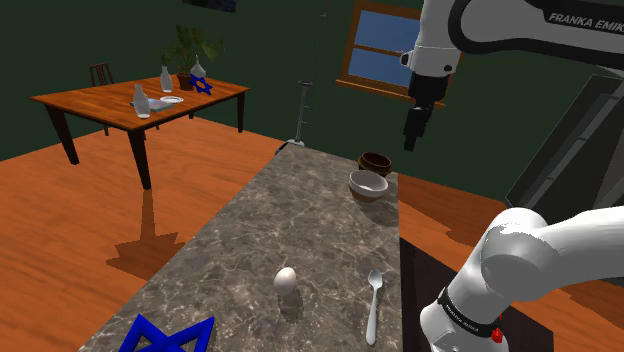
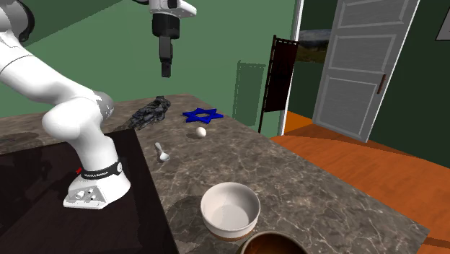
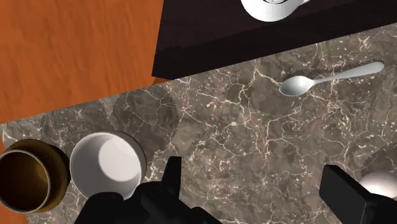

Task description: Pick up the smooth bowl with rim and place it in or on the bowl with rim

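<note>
Room: green walls and an orange wood floor surround a long grey marble counter (image 1: 300, 225), which I work over from a dark box stand (image 2: 140, 169).
Bowls: I count two, a white bowl (image 1: 368, 185) with a brown foot and a brown bowl (image 1: 375, 161). Both stand upright and empty, just beside each other at the counter's far end in the shoulder view. I cannot tell whether they touch.
Other counter items: one spoon (image 1: 373, 305), one egg (image 1: 285, 279), one blue star (image 1: 165, 335) and one dark tangled object (image 2: 150, 112). The egg lies between the bowls and the star, and the spoon lies nearer the stand.
Gripper: the gripper (image 1: 412, 130) hangs high over the counter, well above both bowls. Its fingers (image 3: 170, 178) stand apart with nothing between them.
Shoulder view adds: a wooden dining table (image 1: 100, 102) carrying three pale bottles (image 1: 142, 101), a potted plant (image 1: 190, 50) and a second, smaller blue star shape. A window (image 1: 385, 45) is set in the far wall.
Second exterior view adds: a white panelled door (image 2: 368, 65) standing ajar, and the tangled object beside the star.
Wrist view adds: both bowls seen from above, lying beside one finger, with the white one nearer to it. The spoon lies further out, close to the stand's edge.
Writing: I read "FRANKA EMIK" in white letters on the arm (image 1: 500, 20), cut off at the picture's edge. A dark band round the arm's base has print too small for me to read.
</note>
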Action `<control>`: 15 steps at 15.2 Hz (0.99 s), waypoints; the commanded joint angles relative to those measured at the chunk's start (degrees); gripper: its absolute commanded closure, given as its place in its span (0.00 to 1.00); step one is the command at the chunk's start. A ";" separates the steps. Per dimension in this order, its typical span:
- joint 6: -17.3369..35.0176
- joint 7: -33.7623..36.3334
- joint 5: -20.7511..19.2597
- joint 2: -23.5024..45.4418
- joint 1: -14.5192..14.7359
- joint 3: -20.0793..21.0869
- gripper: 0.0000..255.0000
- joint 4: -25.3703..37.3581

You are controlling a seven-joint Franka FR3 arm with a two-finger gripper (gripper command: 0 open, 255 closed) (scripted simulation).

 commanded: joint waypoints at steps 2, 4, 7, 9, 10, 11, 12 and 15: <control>1.82 -0.26 -0.44 0.72 -0.21 -0.48 0.00 -1.12; 5.48 -0.75 -1.32 2.40 -0.66 -1.45 0.00 -3.15; 11.03 -1.41 -2.63 5.50 -1.40 -2.90 0.00 -5.63; 14.75 -1.80 -3.48 7.96 -1.92 -3.87 0.00 -6.91; 16.61 -1.99 -3.90 9.30 -2.19 -4.35 0.00 -7.43; 18.47 -2.16 -4.31 10.72 -2.46 -4.83 0.00 -7.87; 20.32 -2.33 -4.72 12.21 -2.72 -5.31 0.00 -8.24; 25.80 -2.81 -5.85 17.08 -3.54 -6.71 0.00 -8.85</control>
